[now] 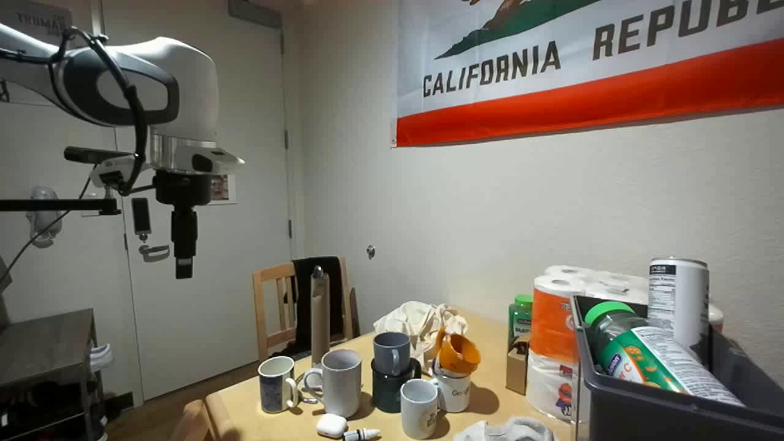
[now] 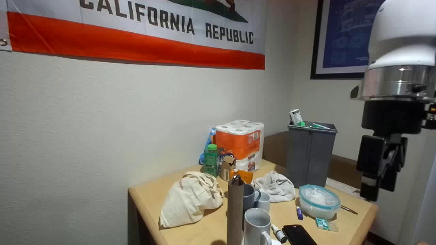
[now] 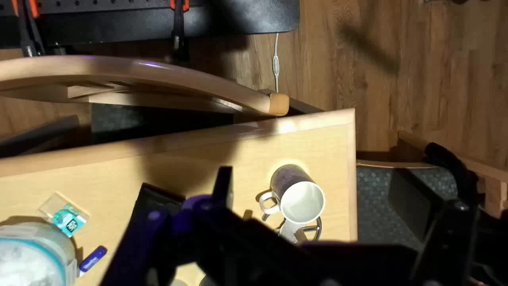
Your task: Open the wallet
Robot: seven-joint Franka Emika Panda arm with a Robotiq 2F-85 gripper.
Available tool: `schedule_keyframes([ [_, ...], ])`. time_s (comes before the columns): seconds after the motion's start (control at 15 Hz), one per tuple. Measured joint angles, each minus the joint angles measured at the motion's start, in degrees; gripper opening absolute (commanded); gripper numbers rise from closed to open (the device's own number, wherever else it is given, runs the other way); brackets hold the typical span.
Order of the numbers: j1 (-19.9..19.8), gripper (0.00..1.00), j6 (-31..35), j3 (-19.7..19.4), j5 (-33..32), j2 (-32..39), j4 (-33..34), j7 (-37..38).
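Observation:
A flat black rectangular object, which may be the wallet (image 2: 299,234), lies on the wooden table (image 2: 211,234) near the white marker bottle. It looks closed, and I cannot tell it surely from a phone. It also shows in the wrist view (image 3: 152,202), partly hidden behind my gripper's left finger. In an exterior view it is out of sight. My gripper (image 3: 313,190) is open and empty, its fingers wide apart, pointing down. In both exterior views the gripper (image 1: 184,269) (image 2: 378,192) hangs high above the table level, apart from everything.
Several mugs (image 1: 343,383) stand on the table beside an upright cardboard tube (image 2: 235,211). A lidded bowl (image 2: 320,204), a small mint pack (image 2: 322,224) and a purple marker (image 2: 299,213) lie nearby. A cloth bag (image 2: 190,204) and a grey bin (image 2: 308,153) stand farther off.

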Motion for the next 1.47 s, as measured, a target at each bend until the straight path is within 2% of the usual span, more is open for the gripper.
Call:
schedule_keyframes([
  [0.27,-0.24,1.0,0.03,-0.04,-0.04,0.4,-0.04,-0.11],
  [0.47,-1.83,1.0,1.49,-1.12,-1.12,3.35,-0.5,-2.31],
  [0.67,-4.59,1.0,5.67,-3.63,-4.12,9.45,-0.77,-6.71],
  [1.0,-8.85,1.0,17.62,-8.26,-9.22,24.71,0.94,-10.58],
  [1.2,-8.99,1.0,17.55,-9.35,-8.83,31.21,5.06,-11.74],
  [1.47,-8.55,1.0,16.95,-9.31,-8.86,31.61,6.19,-11.73],
])
